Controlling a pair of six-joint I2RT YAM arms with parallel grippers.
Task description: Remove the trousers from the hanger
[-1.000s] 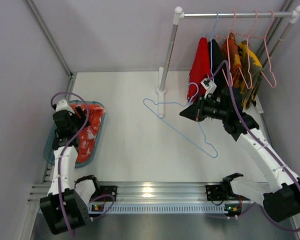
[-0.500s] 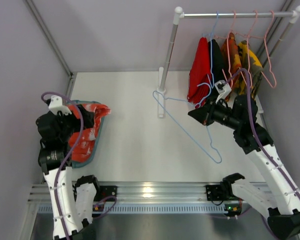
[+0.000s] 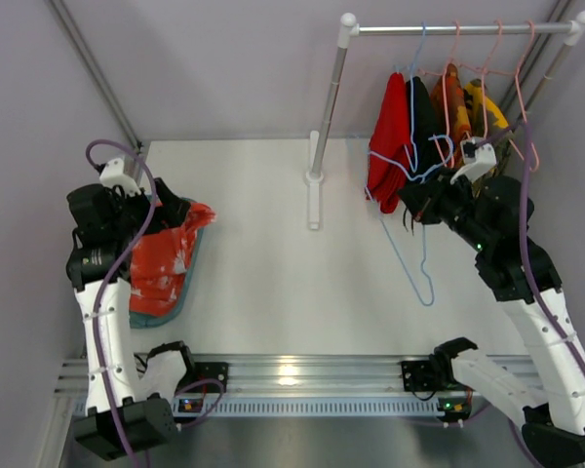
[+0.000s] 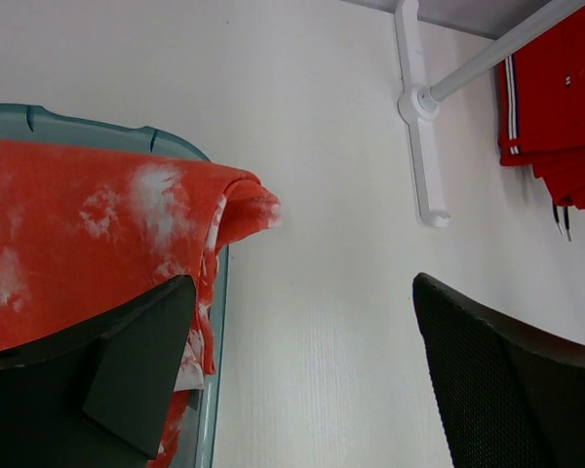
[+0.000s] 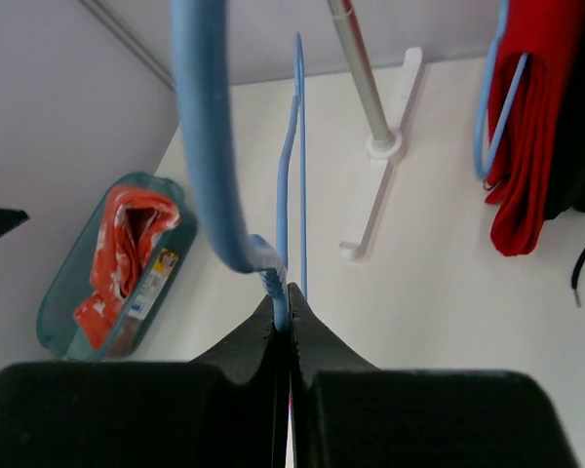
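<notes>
The orange-red trousers with whitish blotches (image 3: 166, 258) lie in the teal tray (image 3: 151, 317) at the left, one fold raised over its rim. My left gripper (image 3: 166, 210) hovers over them, open; in the left wrist view (image 4: 302, 292) the cloth (image 4: 97, 224) lies well below the fingers. The plain red trousers (image 3: 388, 136) hang folded over a blue hanger on the rack, and also show in the right wrist view (image 5: 526, 146). My right gripper (image 3: 416, 200) is shut on an empty blue hanger (image 3: 419, 263), gripping its twisted neck (image 5: 283, 292) just right of the red trousers.
The white rack has a pole (image 3: 330, 97), a foot (image 3: 315, 200) and a top rail (image 3: 448, 29). Black and yellow-and-orange garments (image 3: 468, 112) hang on pink hangers further right. The slanted bars (image 3: 541, 73) stand close behind my right arm.
My right gripper has lifted the empty blue hanger off the table and carried it right, up beside the red trousers. My left arm has risen and opened over the tray, with the blotched trousers shifting.
</notes>
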